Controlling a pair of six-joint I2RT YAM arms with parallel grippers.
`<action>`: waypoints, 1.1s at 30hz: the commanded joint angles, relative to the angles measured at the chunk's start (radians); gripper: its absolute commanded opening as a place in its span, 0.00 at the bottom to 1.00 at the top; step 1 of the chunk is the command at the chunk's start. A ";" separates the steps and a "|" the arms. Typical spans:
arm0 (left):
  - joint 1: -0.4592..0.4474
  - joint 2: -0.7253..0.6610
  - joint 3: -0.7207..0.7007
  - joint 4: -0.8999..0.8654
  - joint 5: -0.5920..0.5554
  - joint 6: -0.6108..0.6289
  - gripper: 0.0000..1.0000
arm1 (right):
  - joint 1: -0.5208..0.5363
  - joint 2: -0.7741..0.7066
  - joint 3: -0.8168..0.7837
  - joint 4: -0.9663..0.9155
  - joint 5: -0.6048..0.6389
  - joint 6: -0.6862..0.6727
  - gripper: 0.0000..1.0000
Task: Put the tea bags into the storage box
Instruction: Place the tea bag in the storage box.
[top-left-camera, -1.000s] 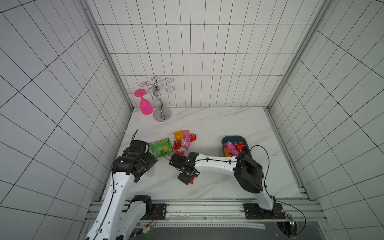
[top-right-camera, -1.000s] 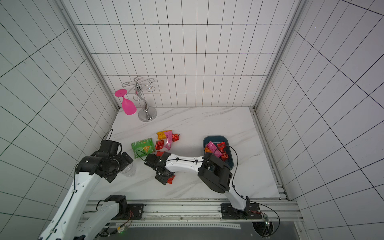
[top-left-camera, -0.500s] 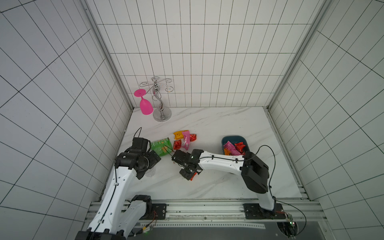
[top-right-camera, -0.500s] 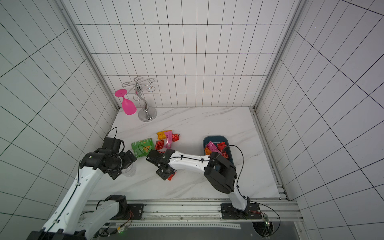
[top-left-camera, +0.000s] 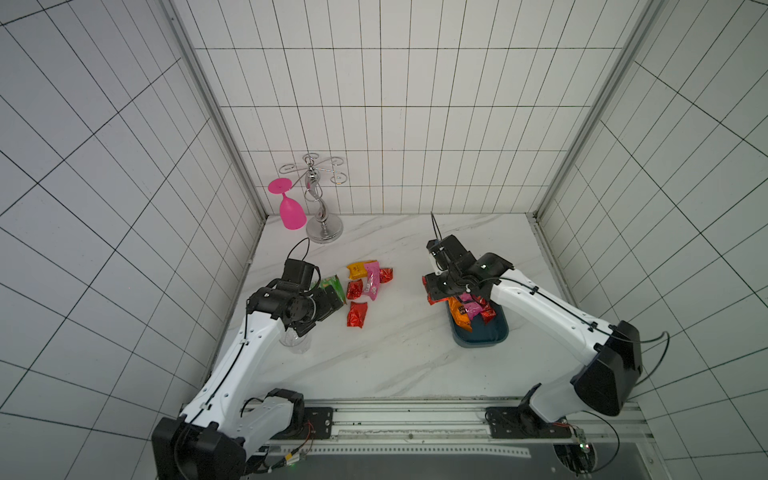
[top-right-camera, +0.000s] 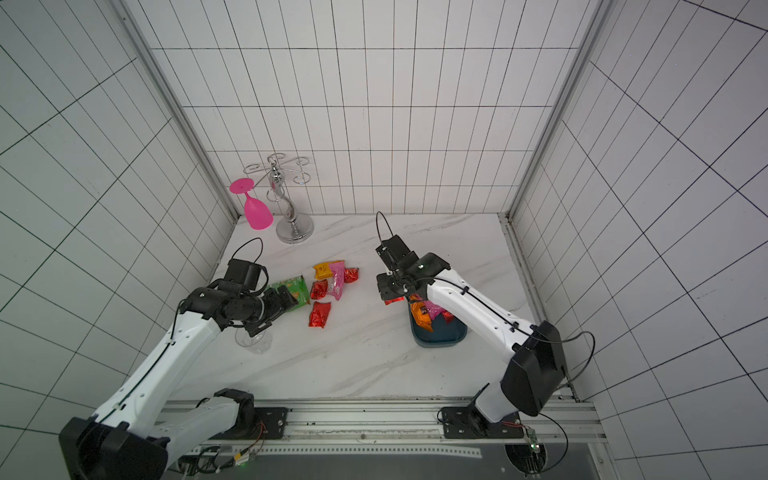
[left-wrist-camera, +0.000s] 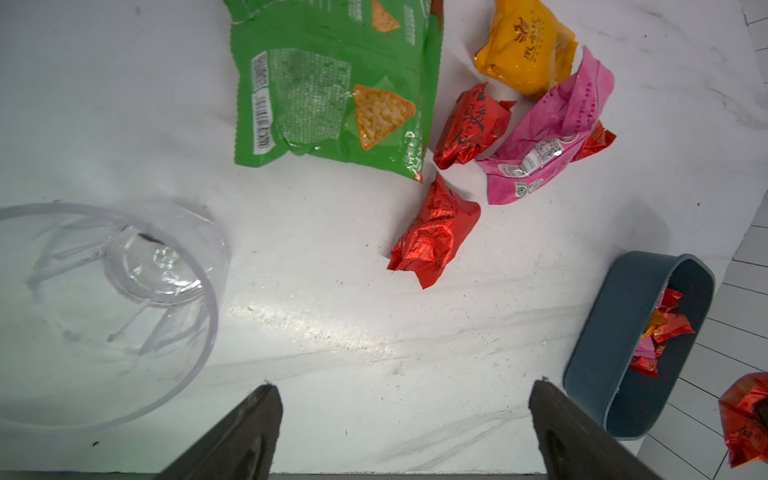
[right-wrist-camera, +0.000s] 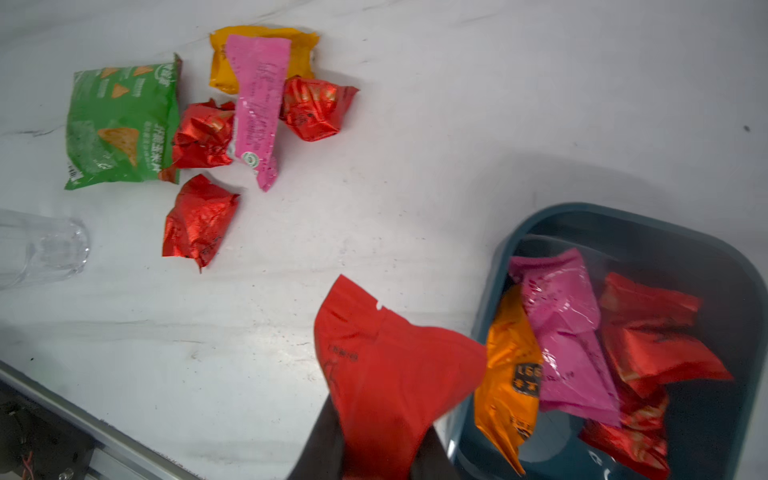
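1. Nearest, lower right of centre in both top views, the box (top-left-camera: 478, 343) sits on the table (top-left-camera: 395, 365). An orange, a pink and several red tea bags (right-wrist-camera: 648, 332) already lie in it, and its near end is bare
2. Lower left of centre, the cup (top-left-camera: 296, 343) sits just under the left wrist
3. The left claw (left-wrist-camera: 405, 384) hangs over bare table beside the cup, its jaws spread wide with nothing between them. It looks to be moving toward its next pick
4. The lone red bag (top-left-camera: 357, 314) lies left of centre, apart from the others and just ahead of the left claw. I judge it the easiest next pick for that arm
5. Right of centre, the right claw (top-left-camera: 438, 293) is pinched narrow on the held bag (right-wrist-camera: 386, 365), a red one that hangs by one end. It hangs above the table at the box's far left corner, its edge about level with the rim and not yet over the opening. So the step in hand is the carry. The next move calls for a short shift toward the lower right until the bag hangs inside the walls, then a release. Let go here, it may land on the rim or outside
6. Farther, four more bags (top-left-camera: 370, 278), orange, pink and two red, lie touching beside the green snack bag (top-left-camera: 334, 287), which stays out
7. Farthest, upper left at the wall, the rack (top-left-camera: 324, 228) holds a pink glass (top-left-camera: 291, 214), well clear
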 joint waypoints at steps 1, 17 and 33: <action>-0.043 0.060 0.055 0.045 0.010 0.039 0.97 | -0.096 -0.043 -0.057 -0.085 0.039 0.015 0.18; -0.236 0.258 0.135 -0.015 -0.171 0.086 0.97 | -0.375 0.148 -0.094 -0.019 -0.040 0.023 0.33; -0.321 0.492 0.212 -0.015 -0.343 0.207 0.90 | -0.379 -0.132 -0.149 -0.115 -0.084 0.060 0.56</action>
